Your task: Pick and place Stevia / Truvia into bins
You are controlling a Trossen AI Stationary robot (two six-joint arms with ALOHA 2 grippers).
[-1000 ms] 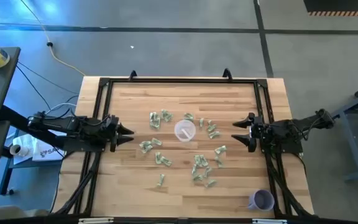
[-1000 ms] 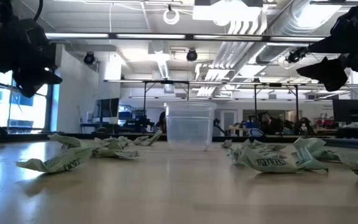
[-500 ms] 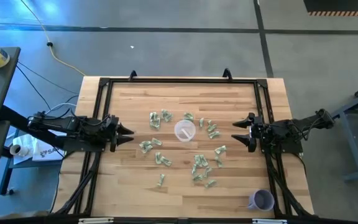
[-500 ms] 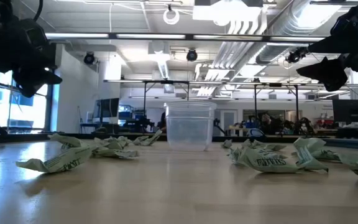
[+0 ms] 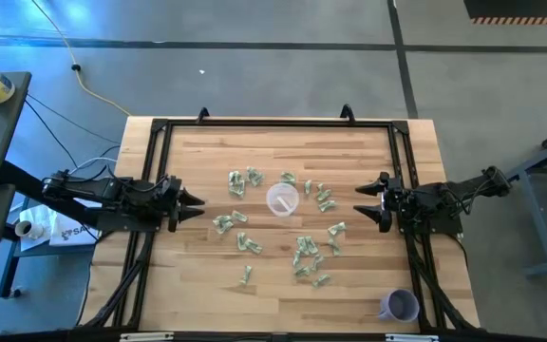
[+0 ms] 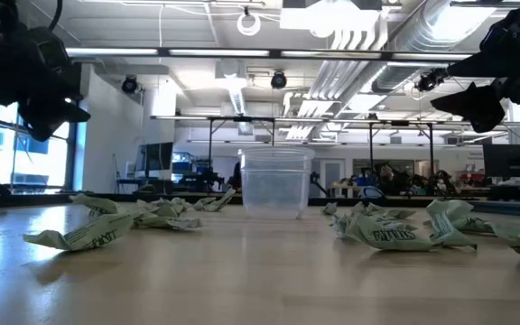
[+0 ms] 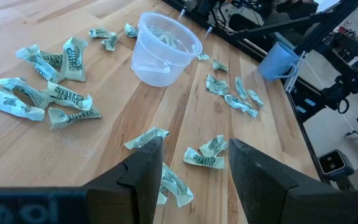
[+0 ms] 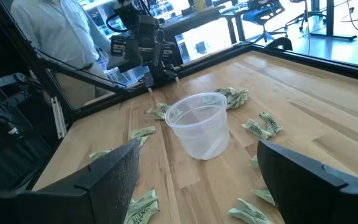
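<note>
Several crumpled green-and-white Stevia packets lie scattered flat on the wooden table around a small clear cup that stands upright at the table's middle. The cup holds no packet. My left gripper hovers open above the table's left part, pointing toward the cup. My right gripper hovers open at the right, also facing the cup. In the low view both grippers hang above the table, touching nothing. My left fingers frame a few packets ahead; my right fingers stand wide apart.
An opaque lavender cup stands near the table's near right corner. A black frame runs along the table's edges. A person stands beyond the table's left side. Bare wood lies between each gripper and the packets.
</note>
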